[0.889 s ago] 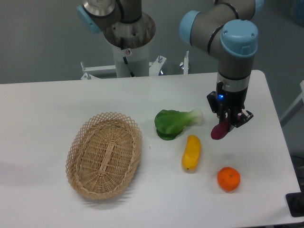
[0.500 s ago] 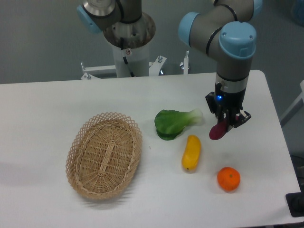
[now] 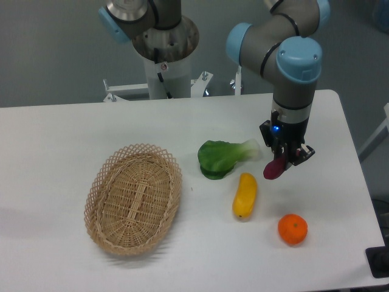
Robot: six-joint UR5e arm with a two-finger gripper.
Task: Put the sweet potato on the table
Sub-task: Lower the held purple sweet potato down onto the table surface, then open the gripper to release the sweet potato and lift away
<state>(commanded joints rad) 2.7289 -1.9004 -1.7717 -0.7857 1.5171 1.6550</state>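
Observation:
The sweet potato (image 3: pixel 274 168) is a small dark purple-magenta oblong. My gripper (image 3: pixel 284 159) is shut on its upper end and holds it tilted, just above the white table (image 3: pixel 55 140). It hangs right of the green leafy vegetable and above-right of the yellow vegetable. I cannot tell whether its lower tip touches the tabletop.
A green leafy vegetable (image 3: pixel 222 157) lies at the centre. A yellow oblong vegetable (image 3: pixel 245 194) lies below it. A round orange fruit (image 3: pixel 292 229) sits at the front right. An oval wicker basket (image 3: pixel 134 198) stands at the left. The arm's base (image 3: pixel 166 55) is at the back.
My gripper has moved a little left with the sweet potato still held. The other things have not moved.

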